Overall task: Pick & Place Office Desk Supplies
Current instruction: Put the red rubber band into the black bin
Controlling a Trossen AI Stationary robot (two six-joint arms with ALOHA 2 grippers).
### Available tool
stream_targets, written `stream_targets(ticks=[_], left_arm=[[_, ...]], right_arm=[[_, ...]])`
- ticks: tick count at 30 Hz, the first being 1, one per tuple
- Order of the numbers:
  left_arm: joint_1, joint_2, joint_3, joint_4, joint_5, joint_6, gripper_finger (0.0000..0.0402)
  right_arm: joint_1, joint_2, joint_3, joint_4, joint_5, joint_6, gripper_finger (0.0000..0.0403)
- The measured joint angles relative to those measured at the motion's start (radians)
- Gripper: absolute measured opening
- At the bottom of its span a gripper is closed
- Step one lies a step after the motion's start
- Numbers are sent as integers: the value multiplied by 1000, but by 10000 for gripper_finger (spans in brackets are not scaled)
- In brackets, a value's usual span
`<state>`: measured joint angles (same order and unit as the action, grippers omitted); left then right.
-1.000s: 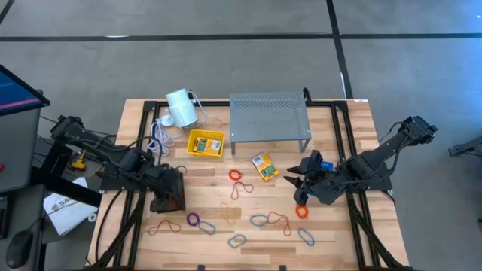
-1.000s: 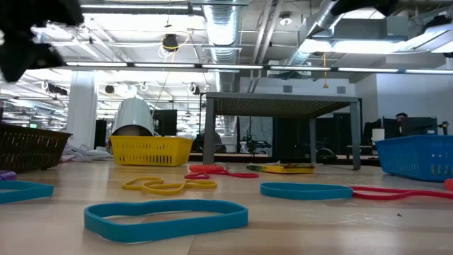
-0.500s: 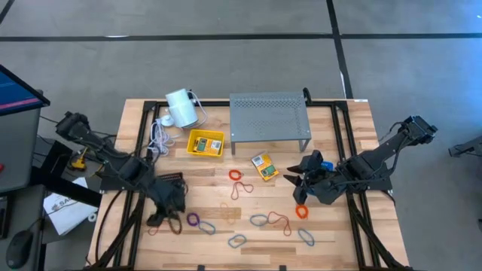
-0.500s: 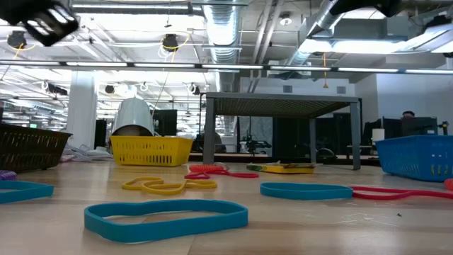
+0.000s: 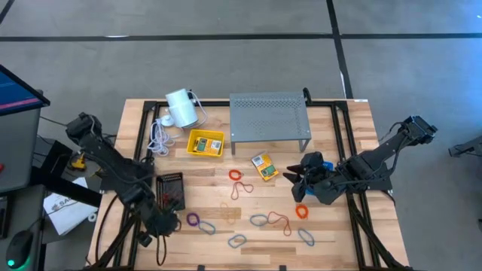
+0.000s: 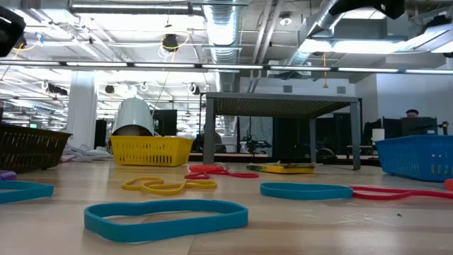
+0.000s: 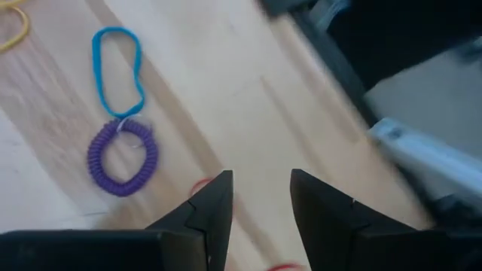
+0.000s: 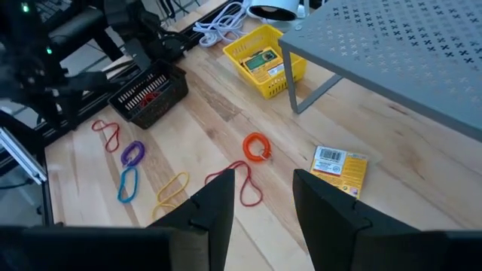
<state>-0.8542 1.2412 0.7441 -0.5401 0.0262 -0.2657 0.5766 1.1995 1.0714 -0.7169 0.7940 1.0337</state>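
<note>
Two grippers, my left gripper [image 7: 260, 197] part-open and empty near the purple band [image 7: 122, 156], my right gripper [image 8: 261, 197] likewise above the table [image 8: 203, 128].

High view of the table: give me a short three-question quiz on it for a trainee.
1. True or false: the yellow basket has a crayon box in it.
2. Which is nearest the purple coiled band? A) the left tool; B) the right tool; C) the white cylinder.
3. Fill in: the loose crayon box lies on the table just in front of the grey perforated ____.
Key: 1 true; 2 A; 3 shelf.
</note>
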Motion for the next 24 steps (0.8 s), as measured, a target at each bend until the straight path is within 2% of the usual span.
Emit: stream_targets(ticks=[3,8,24], left_arm=[[-15,48,0,-10,-43,72,129],[-26,126,0,-13,-55,159,129],[-25,269,0,-16,-64,164,129]], right_arm=[[0,0,0,1,0,19,133],[0,0,0,3,0,40,133],[0,0,0,-7,-1,31,133]])
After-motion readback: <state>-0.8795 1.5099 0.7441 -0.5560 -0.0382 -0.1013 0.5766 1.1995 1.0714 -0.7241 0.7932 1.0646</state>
